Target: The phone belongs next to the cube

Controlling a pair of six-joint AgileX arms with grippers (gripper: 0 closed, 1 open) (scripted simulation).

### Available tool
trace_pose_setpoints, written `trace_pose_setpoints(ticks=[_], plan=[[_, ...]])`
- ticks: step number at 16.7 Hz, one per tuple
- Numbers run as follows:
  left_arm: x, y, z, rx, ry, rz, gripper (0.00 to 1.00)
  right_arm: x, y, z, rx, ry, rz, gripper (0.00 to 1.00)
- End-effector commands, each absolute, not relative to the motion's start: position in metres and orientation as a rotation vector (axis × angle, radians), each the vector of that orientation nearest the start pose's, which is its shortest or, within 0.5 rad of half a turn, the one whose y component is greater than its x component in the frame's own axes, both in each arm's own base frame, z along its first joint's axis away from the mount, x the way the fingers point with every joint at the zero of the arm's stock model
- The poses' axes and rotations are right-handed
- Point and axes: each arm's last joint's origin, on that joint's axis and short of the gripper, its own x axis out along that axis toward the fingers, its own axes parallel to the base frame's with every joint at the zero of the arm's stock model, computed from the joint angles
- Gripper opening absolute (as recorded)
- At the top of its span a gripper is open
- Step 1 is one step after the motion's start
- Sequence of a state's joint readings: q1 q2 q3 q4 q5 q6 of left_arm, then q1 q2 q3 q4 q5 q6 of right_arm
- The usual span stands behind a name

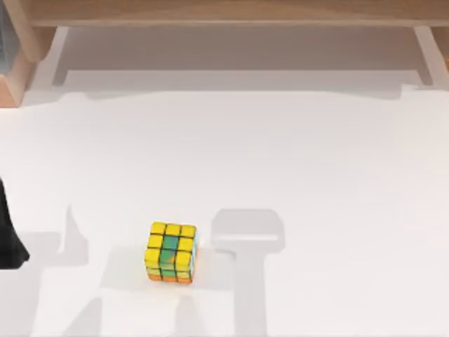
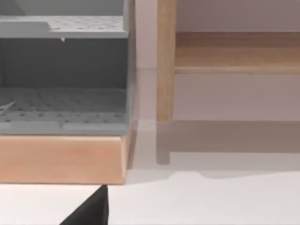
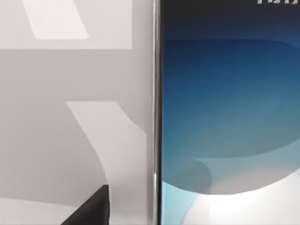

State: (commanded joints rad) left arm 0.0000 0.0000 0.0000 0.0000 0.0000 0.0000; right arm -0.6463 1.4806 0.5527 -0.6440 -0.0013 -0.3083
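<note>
The cube [image 1: 171, 252] sat on the white table [image 1: 330, 175], toward the near edge and a little left of the middle in the top view. Its top showed mostly yellow tiles with a green stripe down the centre, and an orange row ran along its lower edge. Grey shadows lay on the table just to its right and below it.

The left arm [image 1: 8, 232] was at the far left edge of the top view, a dark shape well apart from the cube. Its wrist view looked at a grey perforated rack [image 2: 63, 70] resting on a wooden base [image 2: 63, 159], with a wooden post [image 2: 166, 61] beside it and the table below. Whether its pincer was wide or narrow could not be told.

In the right wrist view the phone [image 3: 229, 122] was very close, its blue screen and thin silver edge running alongside bare table. Whether the right pincer held it, or how far its fingers stood apart, could not be told.
</note>
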Motion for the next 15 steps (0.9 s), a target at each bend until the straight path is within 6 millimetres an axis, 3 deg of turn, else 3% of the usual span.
trace_pose_setpoints(ticks=[2, 9, 10, 15], plan=[[0.106, -0.001, 0.160, 0.000, 0.000, 0.000, 1.00, 0.157, -0.118, 0.103, 0.268, 1.555, -0.265, 0.00], [0.106, -0.001, 0.160, 0.000, 0.000, 0.000, 1.00, 0.157, -0.118, 0.103, 0.268, 1.555, -0.265, 0.00], [0.106, -0.001, 0.160, 0.000, 0.000, 0.000, 1.00, 0.158, -0.119, 0.115, 0.262, 1.537, -0.267, 0.00], [0.106, -0.001, 0.160, 0.000, 0.000, 0.000, 1.00, 0.158, -0.119, 0.131, 0.263, 1.538, -0.266, 0.00]])
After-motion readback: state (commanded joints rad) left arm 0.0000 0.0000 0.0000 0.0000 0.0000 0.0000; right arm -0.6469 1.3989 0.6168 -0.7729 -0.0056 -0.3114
